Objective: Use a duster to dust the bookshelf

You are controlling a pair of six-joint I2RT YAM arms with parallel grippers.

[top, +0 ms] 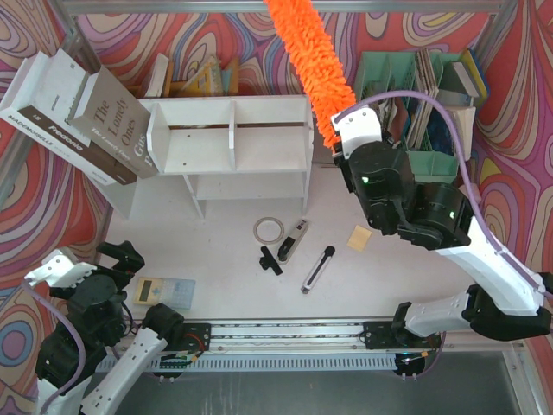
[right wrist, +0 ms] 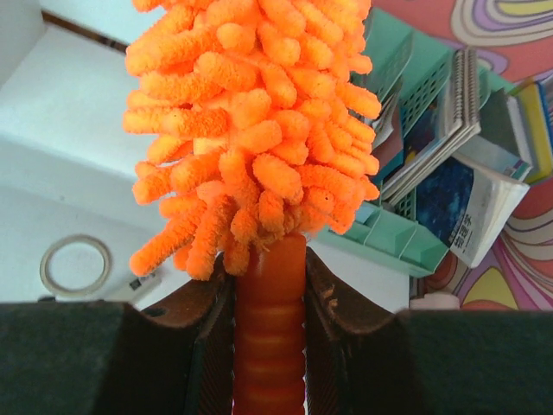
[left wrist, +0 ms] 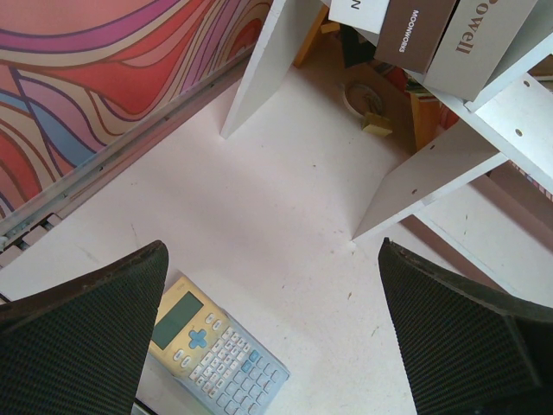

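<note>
Right tool clamps duster | left tool agape above calculator

Fluffy orange duster tilted near white bookshelf.

The duster in my right claw is bright orange all over, fluffy head and ribbed handle alike, set against my black pads and white arm. The shelf is plain white like the table under it; the books leaning at its left are white and grey-brown, the organizer to its right is mint green, and the backdrop behind it swirls in red, pink, purple, blue and yellow bands. In front of the shelf lie a cream tape ring, a tan note and black-and-silver tools, and off its left front a pale blue calculator with a yellowish top.
</note>
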